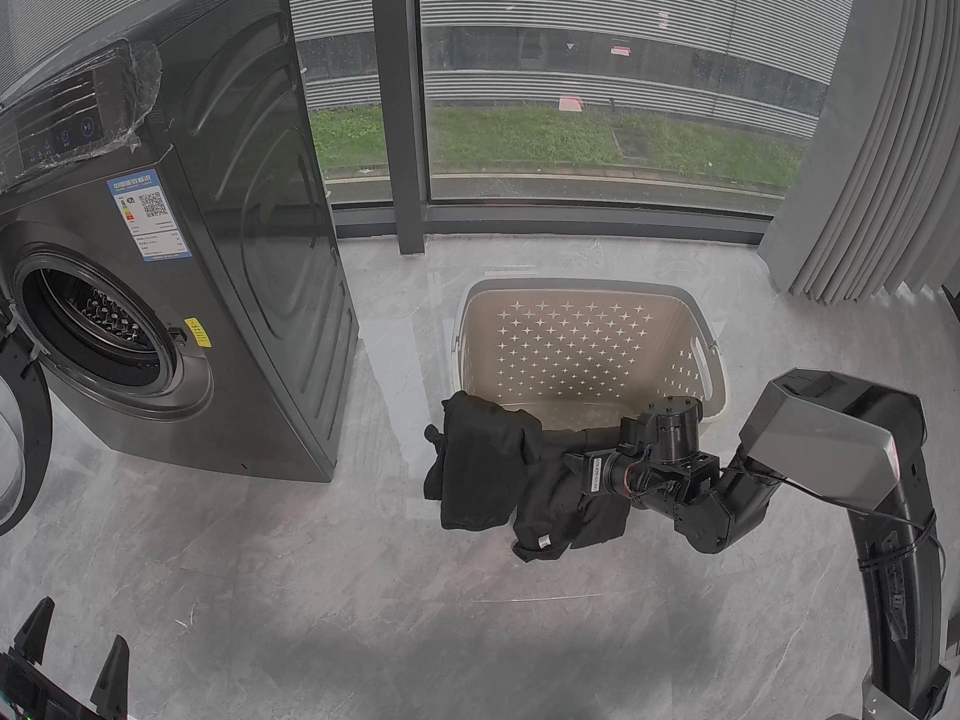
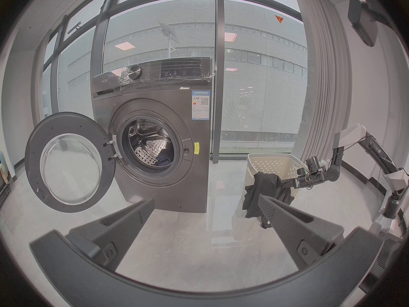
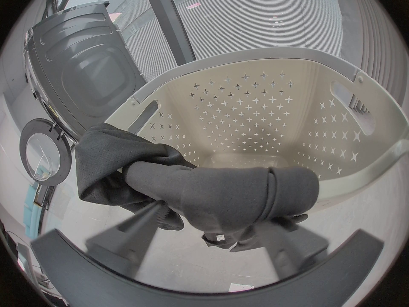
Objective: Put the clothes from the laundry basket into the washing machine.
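The right pincer (image 1: 572,474) is closing on a limp black knit garment (image 1: 485,462) that hangs over the front rim of the cream, star-perforated plastic laundry basket (image 1: 585,288). The left pincer (image 1: 80,632) gapes wide, empty.

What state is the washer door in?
Open: the door is swung wide beside the washer, and the drum shows.
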